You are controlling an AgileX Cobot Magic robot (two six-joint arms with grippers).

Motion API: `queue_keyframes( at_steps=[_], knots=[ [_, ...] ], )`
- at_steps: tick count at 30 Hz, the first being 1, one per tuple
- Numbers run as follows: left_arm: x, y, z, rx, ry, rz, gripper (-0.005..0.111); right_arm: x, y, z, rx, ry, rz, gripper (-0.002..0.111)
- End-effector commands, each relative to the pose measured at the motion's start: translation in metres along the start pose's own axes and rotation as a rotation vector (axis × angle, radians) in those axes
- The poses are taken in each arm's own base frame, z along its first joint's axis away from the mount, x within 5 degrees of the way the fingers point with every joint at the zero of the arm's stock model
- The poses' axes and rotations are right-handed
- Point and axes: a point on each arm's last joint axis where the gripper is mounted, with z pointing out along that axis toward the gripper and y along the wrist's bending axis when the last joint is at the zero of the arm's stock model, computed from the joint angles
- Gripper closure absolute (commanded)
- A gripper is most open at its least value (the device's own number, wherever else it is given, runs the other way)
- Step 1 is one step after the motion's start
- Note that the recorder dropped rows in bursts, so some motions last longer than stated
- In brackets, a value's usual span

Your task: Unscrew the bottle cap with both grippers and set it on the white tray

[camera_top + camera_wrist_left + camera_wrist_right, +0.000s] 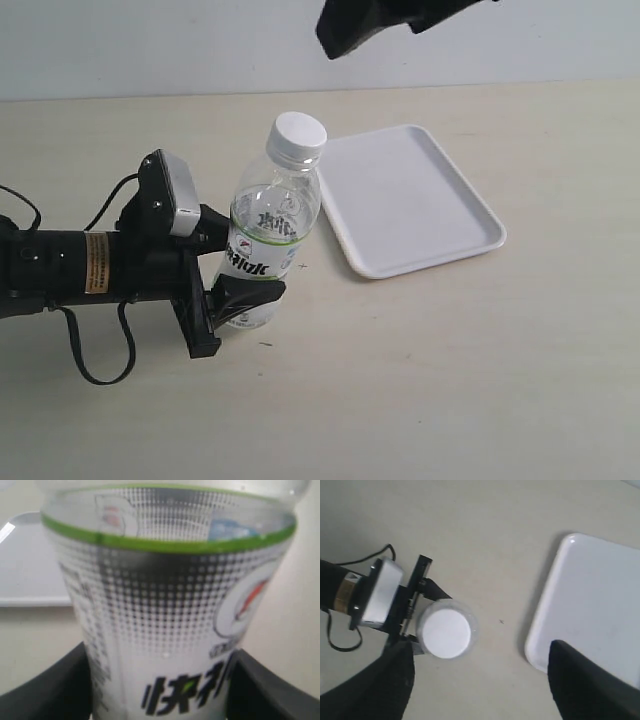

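1. The bottle stands on the pale table, leaning a little toward 1 o'clock in the exterior view. The left gripper comes in from 9 o'clock and pinches the bottle's labelled body, one black finger on each side. The left wrist view shows both fingers pressed against the label.
2. The bottle cap sits on the bottle's neck at 12 o'clock. No gap shows under it, so I judge the unscrewing has not begun.
3. The right gripper hangs high over the scene with its fingers spread wide and nothing between them. In the exterior view only part of it shows, at the 12 o'clock edge. In its own wrist view the cap lies below it, closer to one finger than the other, so it is not yet centred over the cap.
4. The white tray lies flat at about 2 o'clock from the bottle, just beside it, and nothing is on it.
5. Done: the bottle is braced.
6. Left to do, as I judge it: bring the right gripper down over the cap, close on its ribbed side, twist it off, and carry it to the tray.
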Motion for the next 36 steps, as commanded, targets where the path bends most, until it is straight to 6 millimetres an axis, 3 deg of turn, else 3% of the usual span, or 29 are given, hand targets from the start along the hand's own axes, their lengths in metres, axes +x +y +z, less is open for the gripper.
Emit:
queue_keyframes(
  at_steps=[1, 5, 8, 36],
  knots=[
    [-0.006, 0.001, -0.001, -0.009, -0.052, -0.004, 0.107, 0.0, 0.001, 0.024, -0.077, 0.069, 0.021, 0.038],
    [-0.004, 0.001, -0.001, -0.012, -0.04, -0.004, 0.107, -0.001, -0.005, 0.061, -0.085, 0.129, 0.047, 0.038],
    [-0.004, 0.001, -0.001, -0.012, -0.039, -0.004, 0.107, -0.001, -0.005, 0.076, -0.106, 0.149, 0.041, 0.038],
    [-0.004, 0.001, -0.001, -0.012, -0.039, -0.001, 0.107, -0.001, -0.004, 0.082, -0.141, 0.15, 0.018, 0.041]
  ],
)
